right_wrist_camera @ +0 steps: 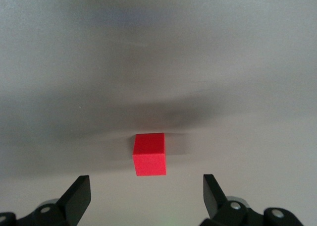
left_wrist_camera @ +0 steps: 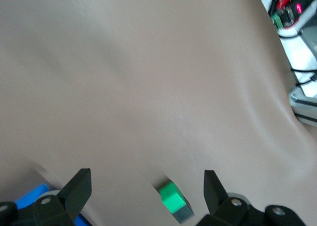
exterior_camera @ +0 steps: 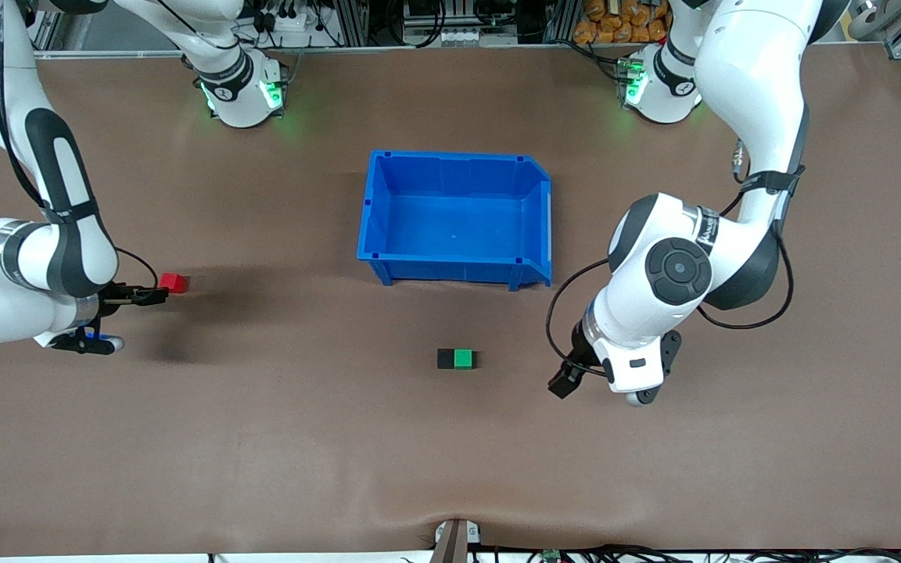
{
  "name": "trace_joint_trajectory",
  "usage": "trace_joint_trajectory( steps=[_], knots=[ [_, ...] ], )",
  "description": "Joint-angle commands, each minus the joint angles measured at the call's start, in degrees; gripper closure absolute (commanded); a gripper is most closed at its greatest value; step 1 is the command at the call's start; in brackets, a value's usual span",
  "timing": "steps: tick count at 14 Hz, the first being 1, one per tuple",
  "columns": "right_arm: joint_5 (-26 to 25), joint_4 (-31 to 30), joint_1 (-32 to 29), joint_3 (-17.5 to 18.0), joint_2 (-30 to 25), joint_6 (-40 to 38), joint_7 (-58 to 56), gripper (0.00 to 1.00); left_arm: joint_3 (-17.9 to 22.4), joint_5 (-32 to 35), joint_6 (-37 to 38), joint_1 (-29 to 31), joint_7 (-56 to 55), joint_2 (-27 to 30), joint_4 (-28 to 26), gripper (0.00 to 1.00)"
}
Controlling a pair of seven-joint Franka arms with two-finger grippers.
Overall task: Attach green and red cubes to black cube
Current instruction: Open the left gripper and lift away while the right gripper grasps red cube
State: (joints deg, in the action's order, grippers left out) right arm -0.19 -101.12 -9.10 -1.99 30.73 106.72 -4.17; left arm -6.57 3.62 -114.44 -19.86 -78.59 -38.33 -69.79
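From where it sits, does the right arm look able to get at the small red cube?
Probably yes. The right claw is open, low over the table, with the small red cube just ahead of its fingers and only bare brown table around it.

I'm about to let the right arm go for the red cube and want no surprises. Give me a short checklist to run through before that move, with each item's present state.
1. Right gripper open: ok.
2. Red cube lined up between its fingers, not yet gripped: ok.
3. Red cube resting flat on the table, nothing against it: ok.
4. Green cube touching the black cube: ok.
5. Whether those two are firmly attached: cannot tell.
6. Left gripper open, holding nothing, off to the side of the pair: ok.
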Motion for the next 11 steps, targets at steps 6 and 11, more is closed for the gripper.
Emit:
trace_joint_trajectory(
  steps=[6, 11],
  knots=[
    [0.0, -2.8, -0.5, 0.6, -0.4, 3.8, -0.2, 0.0, 0.5, 3.9, 18.5, 2.7, 24.2, 12.5, -1.9, 0.0],
    [0.0, -5.7, -0.5, 0.6, -0.4, 7.5, -0.6, 0.0, 0.2, 2.9, 24.0, 7.9, 48.0, 18.5, -1.7, 0.0]
  ],
)
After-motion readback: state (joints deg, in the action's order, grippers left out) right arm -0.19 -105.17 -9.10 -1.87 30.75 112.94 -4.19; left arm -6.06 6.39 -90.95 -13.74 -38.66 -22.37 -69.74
